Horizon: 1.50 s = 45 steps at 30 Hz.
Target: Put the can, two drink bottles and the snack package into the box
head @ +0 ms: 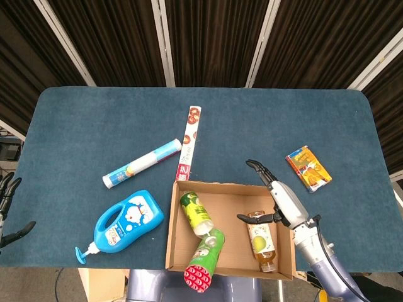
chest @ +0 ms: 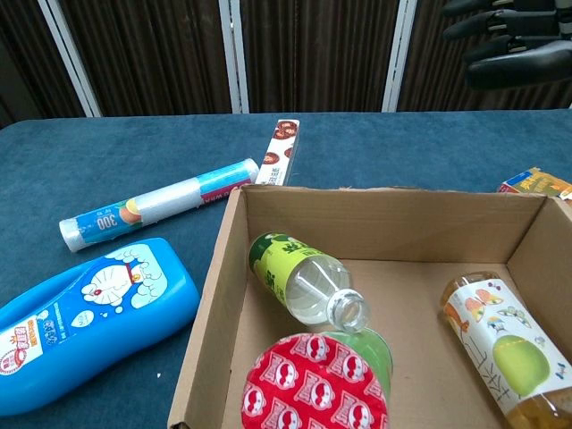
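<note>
Blue cloth is covering the table, with dark curtains hanging behind it. Nearest the robot, the cardboard box is sitting below the right hand, which is hovering over the box's right side with its fingers spread and nothing in them. Left of that hand, the green can with its red patterned lid is lying in the box's near part, and the green-labelled bottle is lying just behind it, its open neck touching the can. Directly under the hand, the orange drink bottle is lying along the box's right wall. Far to the left, at the frame edge, the left hand is hanging off the table, fingers apart, empty. Left of the box, a blue pump bottle is lying flat, with a plastic roll beyond it. Farther back, a long narrow carton is lying beyond the box's far-left corner. Right of the right hand and beyond it, the snack package is lying on the cloth, outside the box.
</note>
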Motion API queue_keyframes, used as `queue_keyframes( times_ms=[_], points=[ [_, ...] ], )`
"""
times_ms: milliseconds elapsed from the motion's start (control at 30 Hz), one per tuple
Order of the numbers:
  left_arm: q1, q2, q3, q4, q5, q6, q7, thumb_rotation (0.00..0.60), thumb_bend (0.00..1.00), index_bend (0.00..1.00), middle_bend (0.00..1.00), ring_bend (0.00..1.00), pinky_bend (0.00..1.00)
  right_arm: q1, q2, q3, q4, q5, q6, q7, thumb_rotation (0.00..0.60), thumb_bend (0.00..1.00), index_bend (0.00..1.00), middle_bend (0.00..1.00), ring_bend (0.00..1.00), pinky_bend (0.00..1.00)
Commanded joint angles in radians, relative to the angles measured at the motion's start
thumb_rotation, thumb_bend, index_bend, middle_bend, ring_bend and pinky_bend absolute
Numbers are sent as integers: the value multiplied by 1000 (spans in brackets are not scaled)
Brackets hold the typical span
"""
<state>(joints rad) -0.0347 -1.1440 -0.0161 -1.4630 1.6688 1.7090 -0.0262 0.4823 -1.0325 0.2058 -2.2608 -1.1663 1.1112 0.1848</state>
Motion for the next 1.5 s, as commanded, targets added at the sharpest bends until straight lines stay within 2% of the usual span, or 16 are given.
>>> queue_keyframes(
  times_ms=[33,167,267,467,700,933,1133,1500],
  points=[
    [0,-3,-2,2,-6,-4,6,600,84,1,0,0,51,2,21,18,36,-9,2,7,600,6,0,0,0,102],
    [1,-14,-5,5,-10,-6,29,600,82,1,0,0,51,9,61,56,142,-8,7,22,600,6,0,0,0,96],
    [0,-25,-8,6,-14,-12,58,600,84,1,0,0,51,35,76,93,262,33,-24,46,600,5,0,0,0,96],
    [-8,-52,-17,-5,-28,-34,133,600,81,0,0,0,50,103,40,129,532,104,-117,63,600,1,0,0,0,81],
    [-32,-83,-31,-10,-68,-95,205,600,82,0,0,0,50,166,-115,91,879,110,-219,54,600,0,0,0,0,58],
    [-61,-93,-41,4,-108,-164,217,600,83,0,0,0,51,198,-295,37,1161,167,-272,-78,600,0,0,0,0,37],
    [-72,-85,-47,11,-124,-185,183,600,83,0,0,0,52,202,-403,24,1237,217,-270,-181,600,0,0,0,0,24],
    [-73,-68,-40,31,-112,-176,125,600,84,0,0,0,51,185,-481,-4,1151,222,-216,-330,600,0,0,0,0,1]
  ],
)
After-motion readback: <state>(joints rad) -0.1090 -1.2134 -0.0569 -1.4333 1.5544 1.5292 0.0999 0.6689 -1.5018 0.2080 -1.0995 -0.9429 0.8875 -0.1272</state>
